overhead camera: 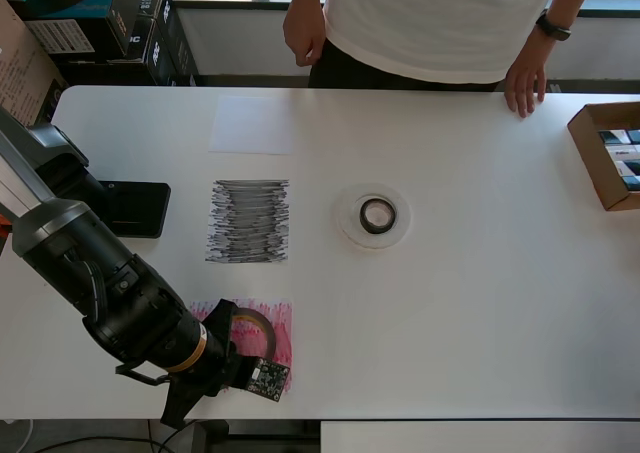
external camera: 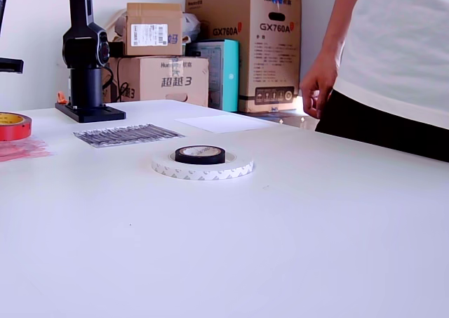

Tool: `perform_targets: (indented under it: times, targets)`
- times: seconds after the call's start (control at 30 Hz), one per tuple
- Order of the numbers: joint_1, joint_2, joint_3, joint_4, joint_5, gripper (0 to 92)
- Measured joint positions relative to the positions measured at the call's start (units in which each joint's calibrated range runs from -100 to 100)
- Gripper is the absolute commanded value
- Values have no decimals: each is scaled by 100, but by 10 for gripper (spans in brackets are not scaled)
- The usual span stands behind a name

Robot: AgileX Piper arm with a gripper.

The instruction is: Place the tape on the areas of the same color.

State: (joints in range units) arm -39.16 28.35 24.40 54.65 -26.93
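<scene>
Gripper (overhead camera: 238, 345) aperture unclear over glossy red tape ring (overhead camera: 256, 330) lying on scribbled red paper (overhead camera: 280, 325).

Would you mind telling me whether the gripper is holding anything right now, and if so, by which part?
It is most likely holding something, but by which part cannot be told: the gripper sits over the red tape roll on the red patch, but its fingers are hidden.

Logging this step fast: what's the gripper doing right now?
Gripper: over the red tape on the red patch; the arm hides the jaws, so open or closed cannot be told.
</scene>
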Motion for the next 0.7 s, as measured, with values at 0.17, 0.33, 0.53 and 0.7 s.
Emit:
perform_targets:
  times: [0.17, 0.33, 0.53, 0.7]
  targets:
    - [0, 78, 0, -62, -10, 114]
    - [10, 78, 0, -76, -10, 281]
    - [83, 78, 0, -76, -106, 334]
    - [83, 78, 0, -76, -106, 334]
